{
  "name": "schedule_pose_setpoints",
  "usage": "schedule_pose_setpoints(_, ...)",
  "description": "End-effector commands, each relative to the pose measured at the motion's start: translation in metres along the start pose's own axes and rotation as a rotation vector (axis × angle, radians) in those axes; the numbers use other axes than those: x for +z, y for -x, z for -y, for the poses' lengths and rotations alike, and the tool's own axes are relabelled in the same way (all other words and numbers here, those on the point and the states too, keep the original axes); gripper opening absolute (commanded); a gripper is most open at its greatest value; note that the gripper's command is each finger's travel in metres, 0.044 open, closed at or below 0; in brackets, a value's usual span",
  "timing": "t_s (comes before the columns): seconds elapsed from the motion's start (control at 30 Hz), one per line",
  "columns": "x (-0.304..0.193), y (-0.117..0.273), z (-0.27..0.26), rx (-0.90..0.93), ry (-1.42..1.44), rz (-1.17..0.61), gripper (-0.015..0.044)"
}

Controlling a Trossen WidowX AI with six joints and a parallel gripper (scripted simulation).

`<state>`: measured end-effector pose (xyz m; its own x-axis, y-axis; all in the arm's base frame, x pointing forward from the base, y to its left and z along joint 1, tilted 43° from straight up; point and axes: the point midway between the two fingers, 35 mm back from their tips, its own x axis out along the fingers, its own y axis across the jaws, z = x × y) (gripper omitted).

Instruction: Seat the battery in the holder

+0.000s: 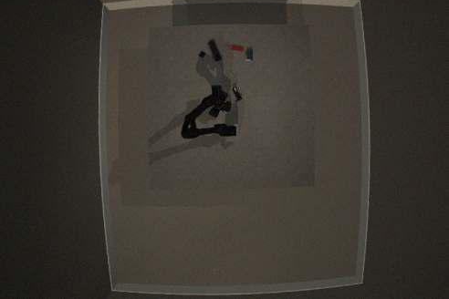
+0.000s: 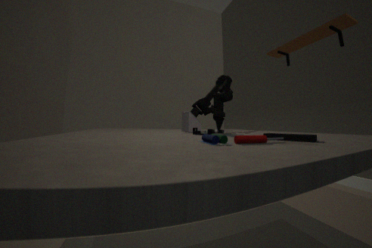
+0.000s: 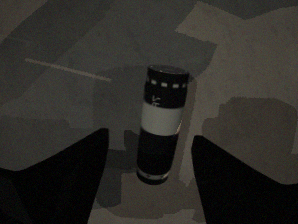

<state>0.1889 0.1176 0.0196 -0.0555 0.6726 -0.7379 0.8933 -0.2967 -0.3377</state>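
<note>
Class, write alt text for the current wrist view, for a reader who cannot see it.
A black cylindrical battery with a pale band lies on a dim grey surface, between and beyond the open black gripper fingers, which do not touch it.
</note>
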Motion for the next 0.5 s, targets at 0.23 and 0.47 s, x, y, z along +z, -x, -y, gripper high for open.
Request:
schedule_pose_setpoints(0.23, 0.0039, -0.0137, 0.0042, -0.017, -0.018, 0.002, 0.0178)
schedule_pose_setpoints(0.47, 0.0039, -0.0137, 0.0042, -0.017, -0.018, 0.002, 0.0092)
